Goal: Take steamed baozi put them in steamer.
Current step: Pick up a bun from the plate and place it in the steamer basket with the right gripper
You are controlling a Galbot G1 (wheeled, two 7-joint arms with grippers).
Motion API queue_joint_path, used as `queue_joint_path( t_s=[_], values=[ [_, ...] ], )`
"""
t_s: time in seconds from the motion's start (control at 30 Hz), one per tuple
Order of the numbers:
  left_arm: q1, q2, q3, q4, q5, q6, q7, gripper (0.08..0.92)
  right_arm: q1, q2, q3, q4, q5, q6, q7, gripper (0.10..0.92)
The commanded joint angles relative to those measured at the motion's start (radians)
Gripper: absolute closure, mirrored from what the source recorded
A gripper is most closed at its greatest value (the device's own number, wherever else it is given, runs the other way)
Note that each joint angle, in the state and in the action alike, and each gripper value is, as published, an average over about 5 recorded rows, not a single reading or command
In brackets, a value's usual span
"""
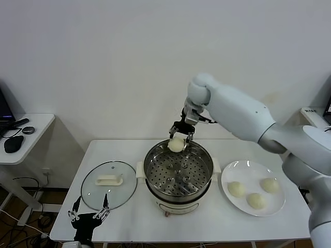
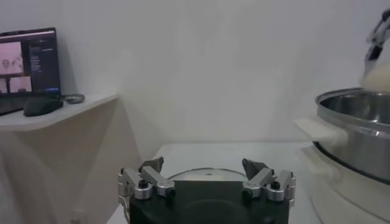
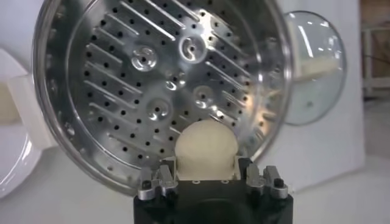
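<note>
My right claw grips one cream-white baozi above the far rim of the steamer — a shiny steel pot, perforated tray bare, upright on the tabletop. Three more baozi lie just right of it — smooth and round.

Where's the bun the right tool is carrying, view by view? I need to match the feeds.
Head view: the bun hangs in the right tool over the steamer's far rim.
Left wrist view: a pale blur at the picture's edge above the steamer rim.
Right wrist view: centred, the bun between the fingers, perforated tray behind.
Shared landmark: the steamer rim.
</note>
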Motion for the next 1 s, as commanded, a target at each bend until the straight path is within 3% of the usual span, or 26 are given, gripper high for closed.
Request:
queue_joint_path(
  t_s=[0.03,0.57,0.83,1.0],
  values=[
    [-0.003,-0.001,-0.003,-0.002,-0.008,0.002,0.001,0.177,-0.071,0.02,0.006,0.011,-0.117,0.052,0.0,0.431],
    [-0.01,-0.005,-0.003,0.017,-0.009,0.004,-0.001,0.177,-0.137,0.036,0.089,-0.029,-0.253,0.048,0.076,0.411],
    [-0.019,-0.008,0.005,0.026,-0.009,0.006,0.001,0.177,-0.064,-0.011,0.083,0.008,-0.021,-0.046,0.023,0.222],
    [-0.021,-0.007,0.006,0.031,-0.01,0.007,0.003,0.177,0.02,-0.112,0.115,0.067,0.149,-0.167,-0.016,0.203]
  ],
)
